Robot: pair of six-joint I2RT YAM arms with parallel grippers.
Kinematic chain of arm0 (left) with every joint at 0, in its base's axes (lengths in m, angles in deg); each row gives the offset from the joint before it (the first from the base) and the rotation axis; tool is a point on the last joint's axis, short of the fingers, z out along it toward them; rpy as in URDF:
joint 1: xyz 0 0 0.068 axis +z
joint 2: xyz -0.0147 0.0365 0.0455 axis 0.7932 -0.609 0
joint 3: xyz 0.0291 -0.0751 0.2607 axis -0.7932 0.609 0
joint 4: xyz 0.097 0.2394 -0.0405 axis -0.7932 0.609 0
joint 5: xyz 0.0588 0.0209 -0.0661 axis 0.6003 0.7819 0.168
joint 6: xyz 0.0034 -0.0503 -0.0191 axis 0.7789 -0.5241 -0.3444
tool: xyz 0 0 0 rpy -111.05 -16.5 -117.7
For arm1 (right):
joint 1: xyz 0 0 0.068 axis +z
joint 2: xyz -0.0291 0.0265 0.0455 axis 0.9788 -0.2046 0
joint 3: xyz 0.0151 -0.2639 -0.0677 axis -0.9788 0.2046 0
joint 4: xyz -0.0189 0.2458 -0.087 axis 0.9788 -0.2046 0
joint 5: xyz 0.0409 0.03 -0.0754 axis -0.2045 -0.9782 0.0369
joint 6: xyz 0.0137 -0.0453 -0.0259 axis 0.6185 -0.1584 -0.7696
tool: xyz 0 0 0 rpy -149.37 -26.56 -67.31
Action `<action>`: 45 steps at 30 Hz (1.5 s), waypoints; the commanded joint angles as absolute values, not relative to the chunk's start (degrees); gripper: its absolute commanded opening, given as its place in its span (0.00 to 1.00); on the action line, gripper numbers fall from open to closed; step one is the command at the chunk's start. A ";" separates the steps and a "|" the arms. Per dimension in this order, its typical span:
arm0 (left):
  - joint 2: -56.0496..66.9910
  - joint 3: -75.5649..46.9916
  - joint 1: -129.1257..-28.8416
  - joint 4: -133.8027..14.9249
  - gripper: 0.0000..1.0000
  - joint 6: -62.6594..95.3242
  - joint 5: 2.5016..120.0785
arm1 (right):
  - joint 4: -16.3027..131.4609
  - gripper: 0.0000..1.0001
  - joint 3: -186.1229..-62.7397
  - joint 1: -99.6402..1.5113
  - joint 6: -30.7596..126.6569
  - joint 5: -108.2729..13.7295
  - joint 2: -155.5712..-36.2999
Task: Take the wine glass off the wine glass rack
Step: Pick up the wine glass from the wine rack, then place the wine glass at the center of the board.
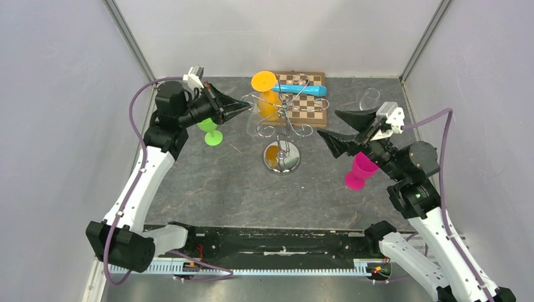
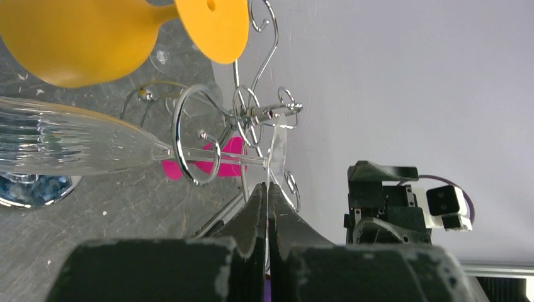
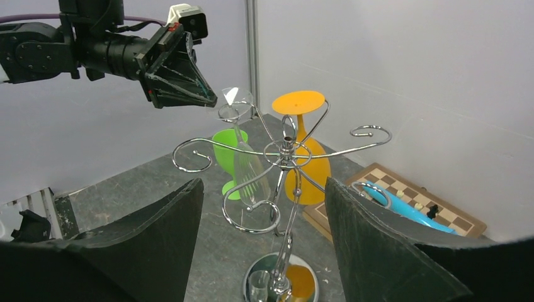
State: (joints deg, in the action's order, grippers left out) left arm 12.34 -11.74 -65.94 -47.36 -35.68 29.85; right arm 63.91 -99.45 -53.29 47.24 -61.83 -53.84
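The left gripper (image 2: 267,192) is pinched shut on the foot of the clear glass (image 2: 75,143), which hangs upside down in a curled arm of the rack (image 3: 284,148). The right gripper (image 1: 327,124) stands wide open and empty beside the rack.

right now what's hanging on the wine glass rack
An orange glass and a clear glass hang there upside down; the left gripper pinches the clear one's foot. From above, the orange foot hides its hook.
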 commanded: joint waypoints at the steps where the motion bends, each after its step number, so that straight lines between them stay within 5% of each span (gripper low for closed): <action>1: 15.71 -11.12 -65.66 -46.89 0.02 -32.20 26.82 | 63.94 0.74 -101.97 -52.96 48.07 -62.31 -54.09; 21: 30.02 -3.80 -65.52 -34.00 0.02 -20.36 28.25 | 49.70 0.78 -107.48 -52.97 51.37 -69.00 -58.06; 36: 39.32 4.71 -66.94 -21.78 0.02 -4.33 19.90 | 46.33 0.77 -93.80 -52.97 55.78 -70.33 -51.04; 45: 38.13 5.50 -88.25 -20.00 0.02 -1.23 40.78 | 49.77 0.76 -84.38 -53.01 64.68 -72.85 -48.46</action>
State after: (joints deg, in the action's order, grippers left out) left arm 39.18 5.79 -79.66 -19.75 -5.32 29.96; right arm 45.66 -88.24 -53.26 58.83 -70.72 -50.06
